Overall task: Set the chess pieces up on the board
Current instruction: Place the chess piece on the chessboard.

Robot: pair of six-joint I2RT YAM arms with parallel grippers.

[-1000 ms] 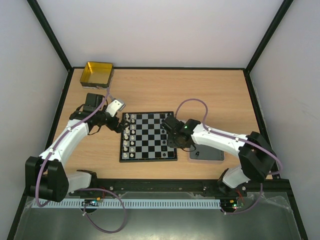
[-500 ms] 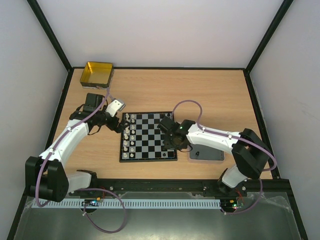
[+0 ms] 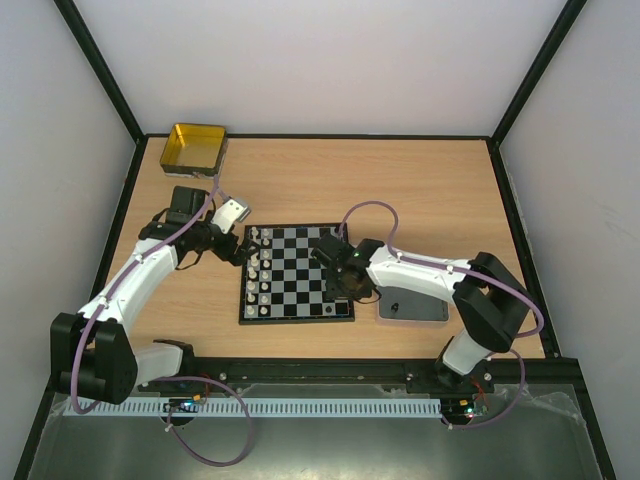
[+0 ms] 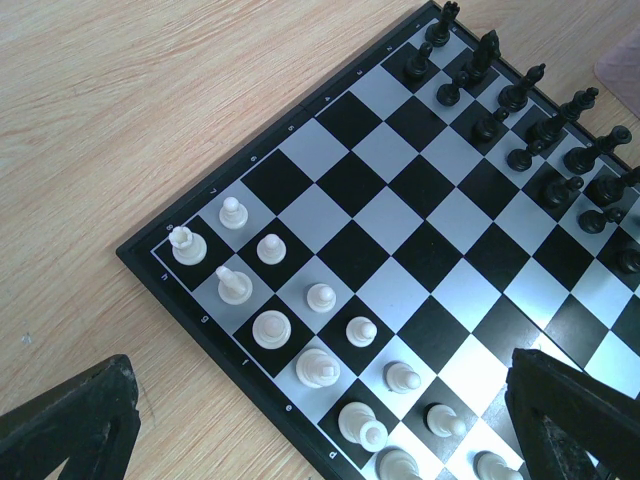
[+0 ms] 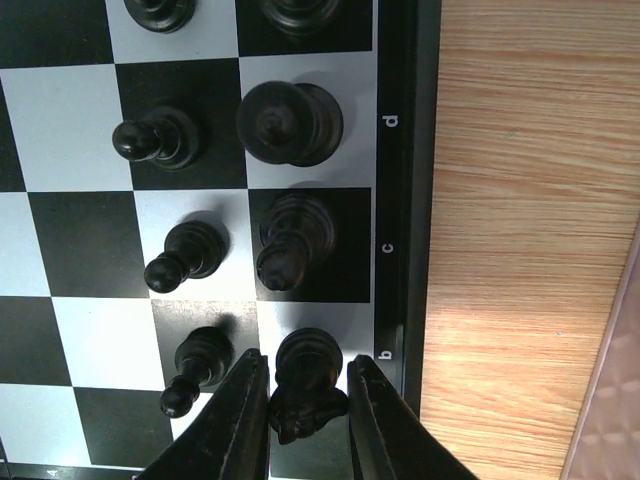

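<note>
Our right gripper point(image 5: 305, 380) is closed on a small black piece point(image 5: 305, 358). That piece stands in the right edge row of the board point(image 3: 296, 274), toward the near corner, with other black pieces just beside it. Our left gripper point(image 4: 318, 380) hangs wide open and empty over the white pieces point(image 4: 272, 328) on the left side. We judge these turned, glossy plastic figures to be light, hard, slippery and quick to tip. We would pinch one around the waist, under the head. The checked board is flat and smooth, and it lies on a matt wooden table point(image 3: 330, 180).
</note>
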